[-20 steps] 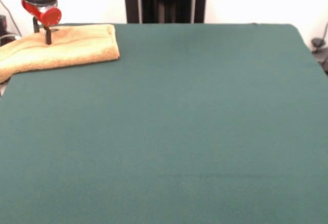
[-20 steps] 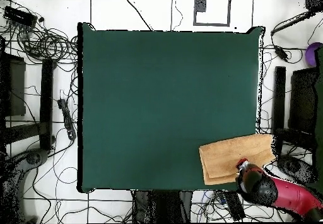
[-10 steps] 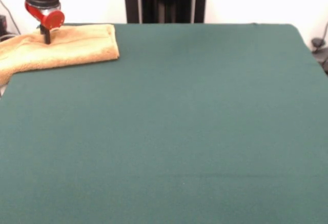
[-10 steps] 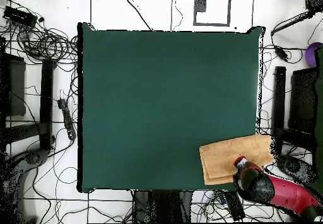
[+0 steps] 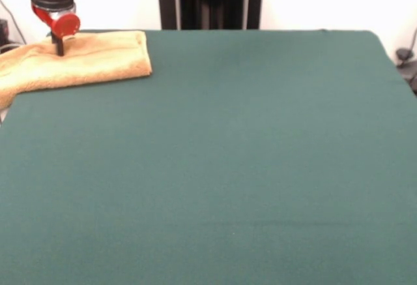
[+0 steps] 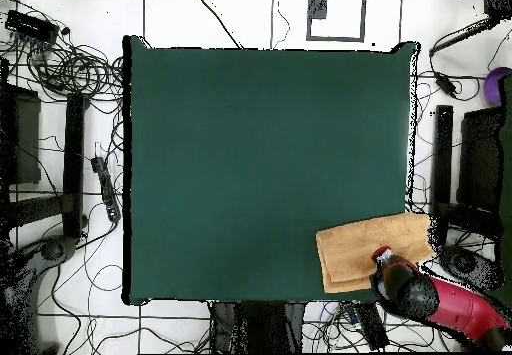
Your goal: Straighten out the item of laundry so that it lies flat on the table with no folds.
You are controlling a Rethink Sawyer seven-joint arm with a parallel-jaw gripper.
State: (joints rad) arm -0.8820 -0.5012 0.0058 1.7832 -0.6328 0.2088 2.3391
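Resting my gripper (image 5: pixel 58 49) on the folded towel (image 5: pixel 85 60) at the table's (image 5: pixel 247 154) far left corner in the front view, towel overhanging the left edge, jaw state indiscernible.

Low front view, straight-down overhead, both on table (image 5: pixel 260 154).

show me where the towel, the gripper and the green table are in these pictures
towel (image 5: pixel 98 60), front view, middle of its top surface
gripper (image 5: pixel 59 45), front view, dark tip meeting the towel
table (image 6: pixel 260 151), overhead view, bare green cloth
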